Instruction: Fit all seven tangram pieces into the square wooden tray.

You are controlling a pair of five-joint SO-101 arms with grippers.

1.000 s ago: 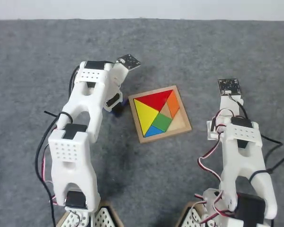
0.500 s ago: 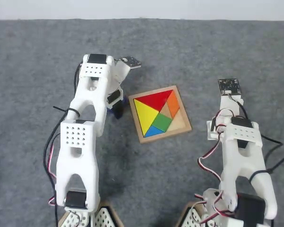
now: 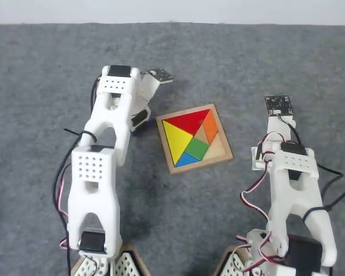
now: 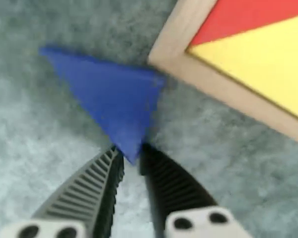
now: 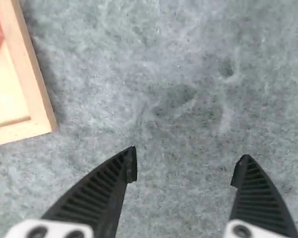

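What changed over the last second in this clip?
The left arm stretched forward away from its base, mostly in the first half second. The left gripper is pinched on a corner of the blue triangle beside the wooden tray. The tray, the fitted pieces and the open right gripper stayed put.

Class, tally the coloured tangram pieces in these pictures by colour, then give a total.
Red piece: 1
Yellow piece: 1
Orange piece: 1
Green piece: 1
Blue piece in tray, blue piece outside: 2
Total: 6
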